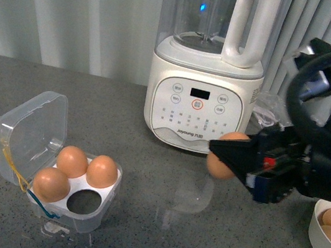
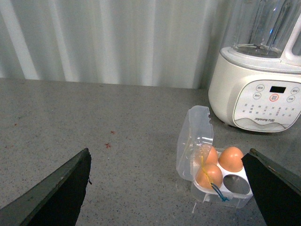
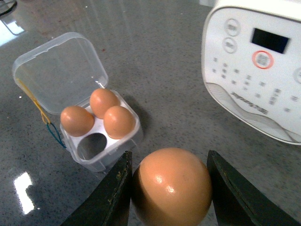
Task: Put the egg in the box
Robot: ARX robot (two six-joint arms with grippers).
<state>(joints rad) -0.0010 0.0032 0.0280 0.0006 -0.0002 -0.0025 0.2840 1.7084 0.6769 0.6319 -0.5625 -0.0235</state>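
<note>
My right gripper (image 1: 226,156) is shut on a tan-brown egg (image 1: 224,160) and holds it above the grey table, right of the box; the egg (image 3: 171,187) sits between both black fingers. The box (image 1: 68,200) is a clear case with its lid open, at the front left; three eggs fill its white tray and the front right hole is empty. It also shows in the right wrist view (image 3: 101,148) and the left wrist view (image 2: 221,186). My left gripper (image 2: 171,188) is open and empty, above the table with the box between its fingers' line of sight.
A white blender (image 1: 206,74) stands at the back middle, just behind the held egg. A round white bowl (image 1: 323,240) with more brown eggs is at the right edge. A pale curtain hangs behind the table.
</note>
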